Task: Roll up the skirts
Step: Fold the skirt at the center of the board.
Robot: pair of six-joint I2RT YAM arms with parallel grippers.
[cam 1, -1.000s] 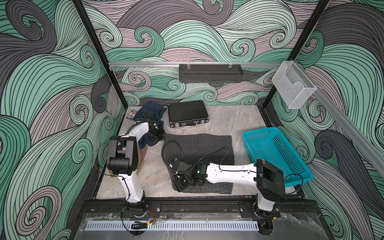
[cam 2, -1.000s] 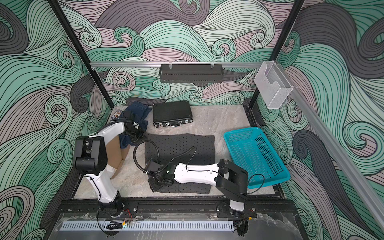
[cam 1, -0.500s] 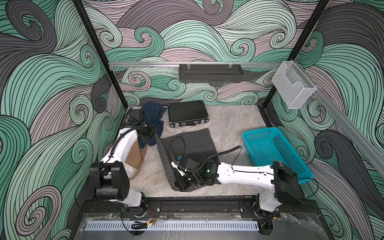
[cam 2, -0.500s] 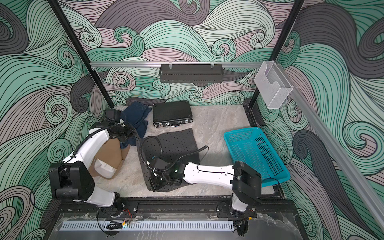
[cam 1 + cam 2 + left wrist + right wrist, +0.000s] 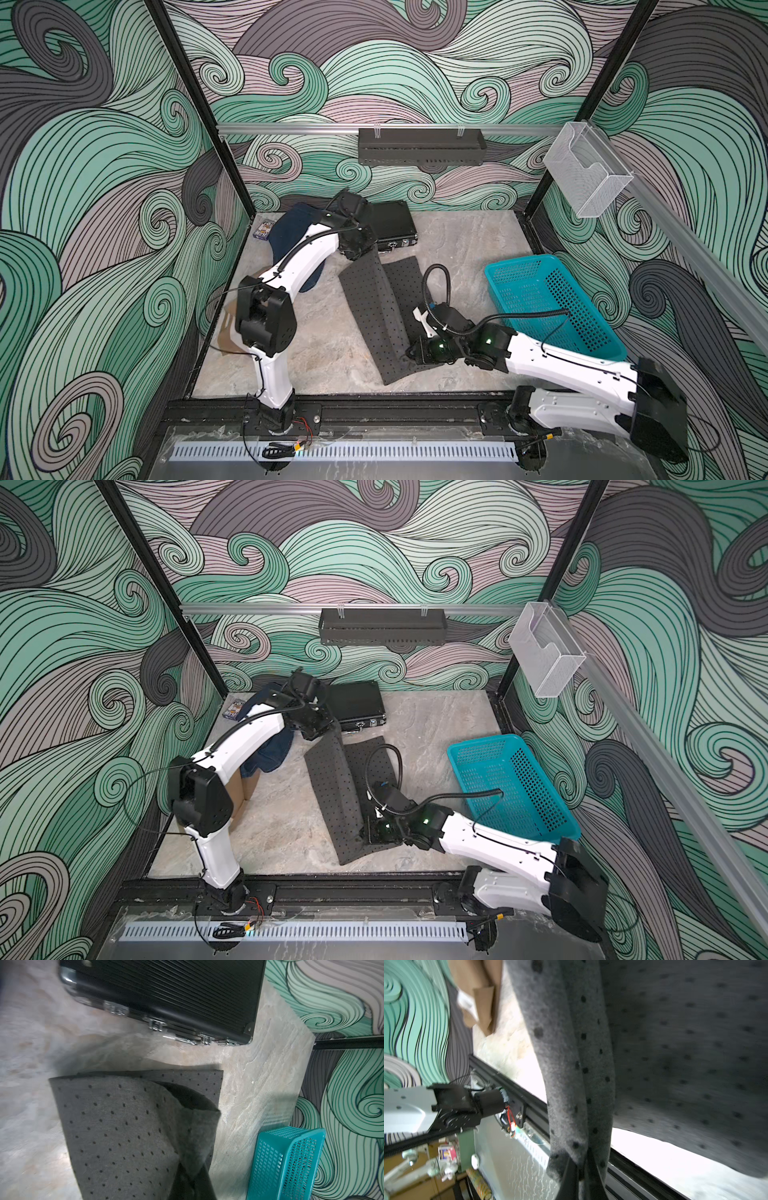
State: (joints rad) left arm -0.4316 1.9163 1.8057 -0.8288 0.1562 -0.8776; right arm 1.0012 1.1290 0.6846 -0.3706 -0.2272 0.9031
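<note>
Top views, both of them, reading the table (image 5: 457,237) as a clock with 12 at the far side. Over at 9 the tan-brown cardboard (image 5: 226,332) sits crumpled at the table's edge, partly behind the left arm (image 5: 303,259). Up around 10 to 11 there's a small printed card box (image 5: 264,230) in the corner. The denim skirt (image 5: 286,235) is bunched just beside it, under that arm.

The left gripper (image 5: 360,253) is at roughly 12, right in front of the black case (image 5: 395,222), pinching the far end of the dotted grey skirt (image 5: 370,309). That skirt runs through the middle from 12 down to about 6. One long side is pulled up into a folded ridge and the rest lies flat.

At the 6 o'clock end the right gripper (image 5: 409,355) is pinching the near end of the same ridge. The left wrist view shows the cloth narrowing into the pinch, with the fingers mostly hidden. The right wrist view shows dark fingers (image 5: 568,1180) clamped on the doubled edge. The teal basket (image 5: 552,305) sits at 3, apart from the skirt.
</note>
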